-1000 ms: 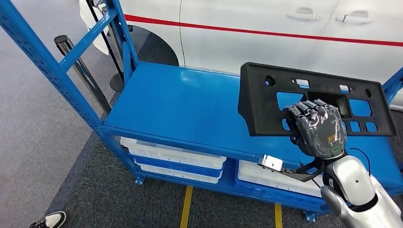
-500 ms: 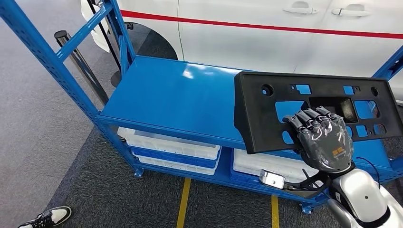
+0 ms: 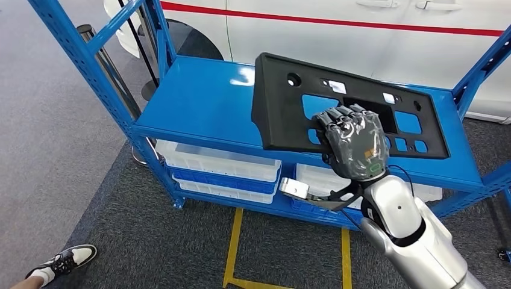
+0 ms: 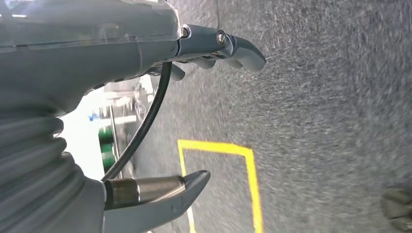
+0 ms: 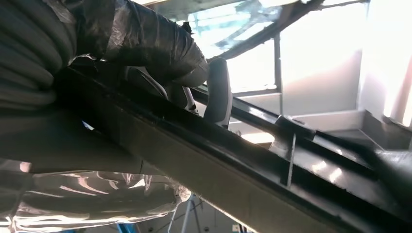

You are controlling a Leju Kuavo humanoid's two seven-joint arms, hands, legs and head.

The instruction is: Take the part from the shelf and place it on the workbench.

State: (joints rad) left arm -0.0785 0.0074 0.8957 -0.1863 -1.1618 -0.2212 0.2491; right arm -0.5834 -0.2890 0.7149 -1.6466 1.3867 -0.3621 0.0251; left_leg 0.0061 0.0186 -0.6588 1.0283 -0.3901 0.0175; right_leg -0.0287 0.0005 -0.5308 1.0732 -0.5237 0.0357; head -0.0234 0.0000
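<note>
The part (image 3: 283,102) is a flat black plastic panel with several cut-outs. My right hand (image 3: 352,141) grips its near edge and holds it tilted above the top of the blue shelf (image 3: 199,102). In the right wrist view the panel's dark edge (image 5: 218,165) runs across the picture, with the foil-wrapped fingers (image 5: 145,43) curled over it. My left hand (image 4: 97,53) hangs over grey carpet with its thumb and fingers apart and nothing between them.
A white car (image 3: 337,42) with a red stripe stands right behind the shelf. White bins (image 3: 217,168) fill the lower level. Blue uprights (image 3: 90,66) and a metal post (image 3: 108,66) stand at the left. A person's shoe (image 3: 63,262) and yellow floor tape (image 3: 232,247) lie nearby.
The panel has risen further above the shelf top in my right hand and shifted toward the shelf's middle. The whole view has moved too, so the camera has shifted.
</note>
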